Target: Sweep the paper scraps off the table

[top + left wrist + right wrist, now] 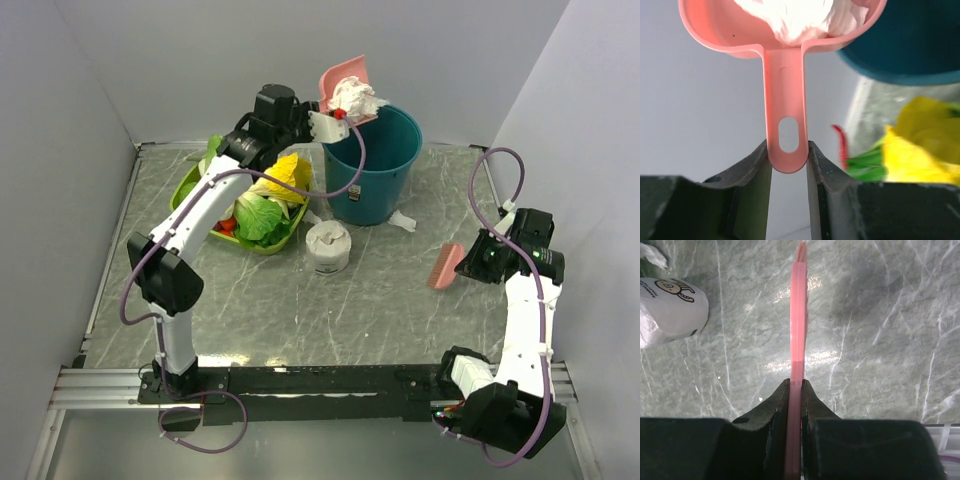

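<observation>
My left gripper is closed on the handle of the pink dustpan, raised over the teal bin with the paper scraps heaped in it; another scrap lies on the table just beside the bin; my right gripper pinches the pink brush at the table's right side.

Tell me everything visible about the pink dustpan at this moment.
The dustpan looks like smooth pink plastic: a shallow scoop with a raised rim and a flat handle with an oval hanging hole near its end. The left gripper is shut on that handle end and holds the pan in the air, tilted above the teal bin. A heap of white paper scraps lies in the scoop. Whether the pan touches the bin's rim cannot be told.
</observation>
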Action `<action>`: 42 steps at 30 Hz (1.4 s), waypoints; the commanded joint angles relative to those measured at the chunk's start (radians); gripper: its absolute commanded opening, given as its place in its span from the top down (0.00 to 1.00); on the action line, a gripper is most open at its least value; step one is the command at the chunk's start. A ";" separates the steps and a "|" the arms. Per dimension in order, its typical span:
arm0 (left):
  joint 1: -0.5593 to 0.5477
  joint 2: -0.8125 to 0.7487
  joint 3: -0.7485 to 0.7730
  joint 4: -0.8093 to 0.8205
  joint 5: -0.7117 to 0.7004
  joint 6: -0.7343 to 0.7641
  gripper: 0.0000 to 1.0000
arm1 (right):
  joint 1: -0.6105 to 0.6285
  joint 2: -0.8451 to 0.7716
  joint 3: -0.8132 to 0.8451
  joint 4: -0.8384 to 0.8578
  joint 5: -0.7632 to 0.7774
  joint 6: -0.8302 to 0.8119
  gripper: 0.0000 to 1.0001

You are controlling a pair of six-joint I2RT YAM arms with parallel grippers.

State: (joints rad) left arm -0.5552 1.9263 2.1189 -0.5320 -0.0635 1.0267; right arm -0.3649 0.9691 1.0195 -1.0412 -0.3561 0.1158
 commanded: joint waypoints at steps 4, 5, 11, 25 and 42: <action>-0.002 -0.154 -0.290 0.472 -0.079 0.538 0.99 | -0.020 -0.029 -0.019 0.018 -0.035 0.035 1.00; -0.002 -0.168 -0.327 0.553 -0.076 0.571 0.99 | -0.022 -0.027 -0.021 0.018 -0.038 0.035 1.00; -0.003 -0.228 -0.530 0.854 -0.082 0.696 0.99 | -0.023 -0.007 -0.012 0.015 -0.052 0.036 1.00; -0.031 -0.233 -0.322 0.644 -0.220 0.286 0.99 | -0.023 0.049 0.062 0.023 -0.081 0.009 1.00; -0.018 -0.941 -0.794 -0.739 0.475 -0.111 0.99 | 0.269 0.094 0.186 0.125 -0.001 -0.276 1.00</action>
State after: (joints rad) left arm -0.5735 1.0046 1.4792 -0.8543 0.2642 0.8860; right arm -0.2371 1.0817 1.1328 -0.9932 -0.4061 0.0074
